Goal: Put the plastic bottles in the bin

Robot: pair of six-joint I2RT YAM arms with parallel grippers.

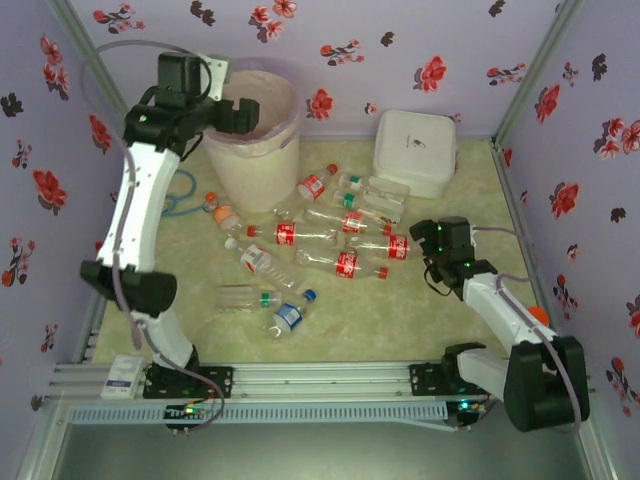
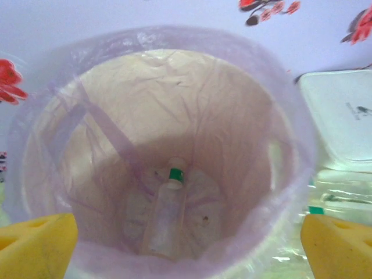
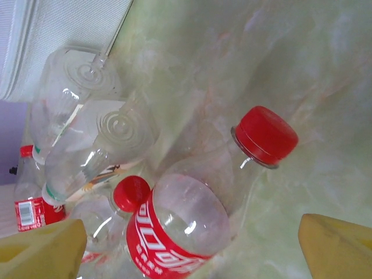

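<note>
L gripper (image 2: 186,256) hangs over the bin (image 1: 256,165), upper left of the top view, w/ claw wide apart and nothing between the yellow pads. One green-cap bottle (image 2: 165,224) lies at the bottom of the liner, centre of the L wrist view. The rest of the plastic bottles (image 1: 330,235) are strewn on the table (image 1: 400,320), mid-frame, in front of the bin and the white box (image 1: 415,150). R gripper (image 3: 189,256) is low at the right edge of that heap. Its claw is also apart, straddling a red-cap bottle (image 3: 197,209) w/o touching it, as far as the R wrist view shows. Handling, by the look of them: empty, so v. light. The thin clear walls prob. dent under a squeeze, and the round, slick bodies may roll or squirt out sideways. Best hold is prob. across the mid-body at the label, pads square to the long axis. The neck and cap end is stiffer but narrow. Neighbours touch, so one may drag along.
</note>
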